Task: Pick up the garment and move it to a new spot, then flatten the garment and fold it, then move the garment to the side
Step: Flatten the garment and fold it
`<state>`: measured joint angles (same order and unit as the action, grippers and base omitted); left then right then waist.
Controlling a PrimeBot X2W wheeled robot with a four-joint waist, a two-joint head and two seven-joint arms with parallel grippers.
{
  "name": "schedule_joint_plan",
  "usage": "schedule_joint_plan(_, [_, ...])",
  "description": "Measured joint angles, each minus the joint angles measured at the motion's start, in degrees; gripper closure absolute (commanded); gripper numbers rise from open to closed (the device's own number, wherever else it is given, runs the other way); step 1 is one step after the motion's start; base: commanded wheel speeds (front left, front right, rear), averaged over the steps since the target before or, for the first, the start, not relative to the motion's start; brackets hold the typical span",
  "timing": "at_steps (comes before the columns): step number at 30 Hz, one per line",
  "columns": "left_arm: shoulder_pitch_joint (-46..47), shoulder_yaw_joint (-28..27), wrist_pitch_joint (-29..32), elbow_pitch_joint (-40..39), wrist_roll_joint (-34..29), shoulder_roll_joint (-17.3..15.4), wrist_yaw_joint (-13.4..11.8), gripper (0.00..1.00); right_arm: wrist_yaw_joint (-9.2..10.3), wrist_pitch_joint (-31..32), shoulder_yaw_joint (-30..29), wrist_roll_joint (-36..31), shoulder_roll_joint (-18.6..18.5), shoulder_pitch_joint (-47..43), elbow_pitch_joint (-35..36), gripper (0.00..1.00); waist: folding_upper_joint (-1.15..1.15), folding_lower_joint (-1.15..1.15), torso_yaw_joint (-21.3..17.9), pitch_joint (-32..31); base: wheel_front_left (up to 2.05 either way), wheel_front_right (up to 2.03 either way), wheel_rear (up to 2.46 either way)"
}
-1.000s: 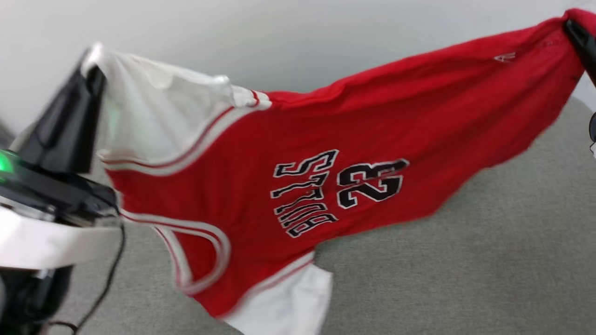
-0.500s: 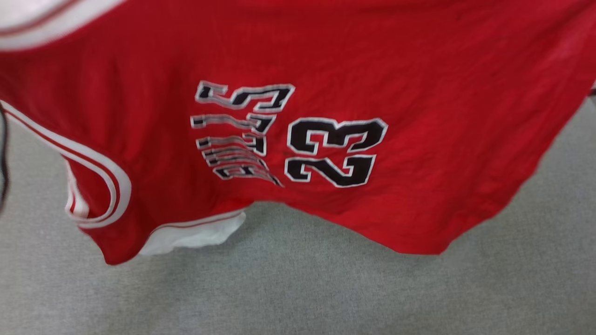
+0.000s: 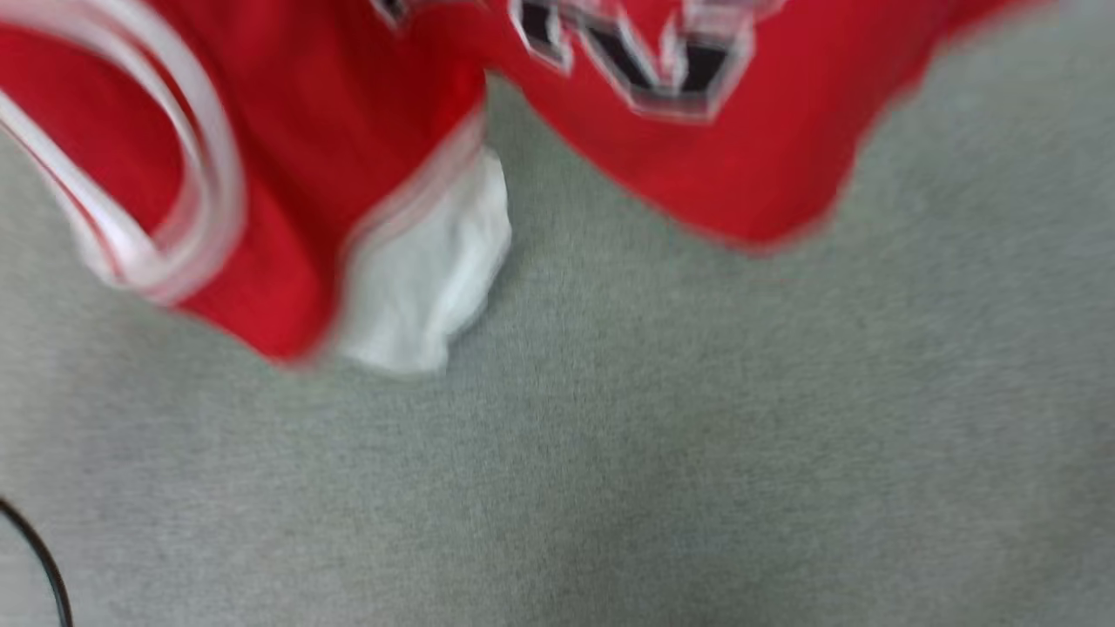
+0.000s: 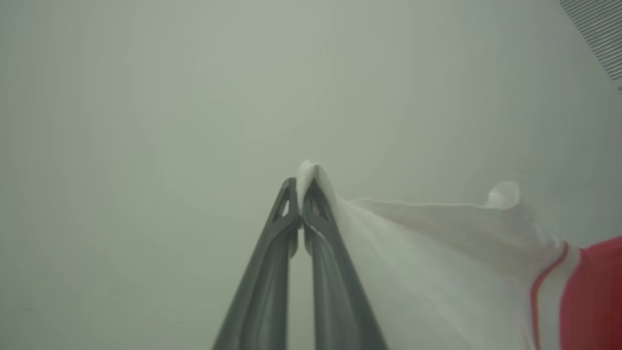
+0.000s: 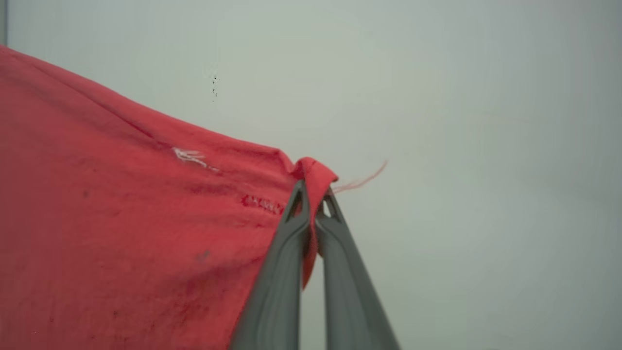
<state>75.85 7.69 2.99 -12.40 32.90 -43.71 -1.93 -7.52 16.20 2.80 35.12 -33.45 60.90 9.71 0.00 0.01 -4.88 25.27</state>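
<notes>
Item: garment [image 3: 348, 131], hanging at 12 o'clock above grey desk [image 3: 697, 479].
Left gripper [image 4: 302, 187]: fingers clamped on white sleeve tip.
Right gripper [image 5: 313, 194]: fingers clamped on red corner.
Status, judged: pick-up done; set-down, flattening, folding and move aside outstanding.

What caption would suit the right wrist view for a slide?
Right pincer shut on a red corner of the garment, held up before a pale wall.
</notes>
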Motion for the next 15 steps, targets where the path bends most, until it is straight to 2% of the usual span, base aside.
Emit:
schedule_joint_plan(2, [3.0,0.9,-0.3,2.3,-0.6,0.5,0.5,1.00,0.00,-0.5,0.6,-0.5,0.1,2.5,-1.6,1.00,0.00,0.00,0.1,1.3,0.00,0.00,0.00])
schedule_joint_plan(3, [9.1,2.4,-1.0,7.2,-1.9,1.7,1.3,1.00,0.00,-1.2,2.1,-1.8,-0.1,7.3,-5.0,1.00,0.00,0.00,0.3,3.9,0.00,0.00,0.00])
schedule_joint_plan(8, [22.0,7.1,-2.3,19.3,-7.0,4.9,2.7,1.00,-0.01,-3.2,6.5,-5.2,-1.5,18.8,-13.5,1.00,0.00,0.00,1.2,9.7,0.00,0.00,0.00])
schedule_joint_plan(15, [34.7,9.4,-6.7,33.8,-9.5,10.3,2.9,1.00,-0.02,-9.1,10.3,-10.1,-1.7,30.7,-25.7,1.00,0.00,0.00,3.2,16.4,0.00,0.00,0.00])
